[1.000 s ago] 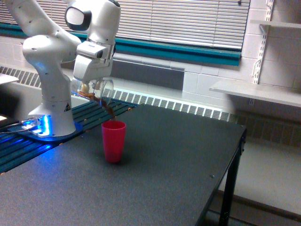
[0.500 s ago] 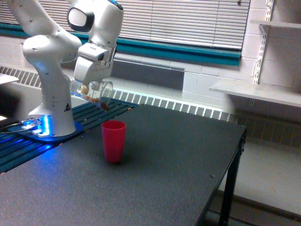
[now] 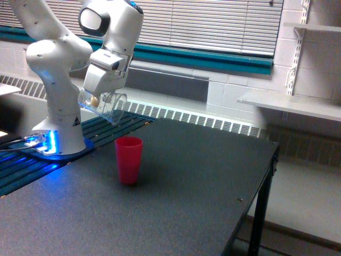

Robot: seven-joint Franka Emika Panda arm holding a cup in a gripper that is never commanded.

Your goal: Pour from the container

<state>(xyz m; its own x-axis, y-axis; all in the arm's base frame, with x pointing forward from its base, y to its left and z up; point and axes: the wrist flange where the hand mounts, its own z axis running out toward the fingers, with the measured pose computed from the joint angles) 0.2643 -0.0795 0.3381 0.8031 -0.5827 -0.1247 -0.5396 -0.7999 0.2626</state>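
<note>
The container (image 3: 106, 106) is a clear plastic cup, tilted with its mouth pointing down toward the exterior view's right. My gripper (image 3: 98, 98) is shut on it, above and a little left of the red cup (image 3: 129, 159). No brown bits show in the container or in the air below it. The red cup stands upright on the dark table (image 3: 176, 192). What lies inside the red cup is hidden by its opaque wall.
The arm's white base (image 3: 58, 133) stands at the table's left with a blue glow beside it. A slatted blue rack (image 3: 106, 125) lies behind the red cup. A shelf (image 3: 293, 104) hangs on the wall at the right. The table edge drops off at right.
A brown stream fell from the container into the red cup one second ago; it has stopped. The container has tipped further down and risen a little.
</note>
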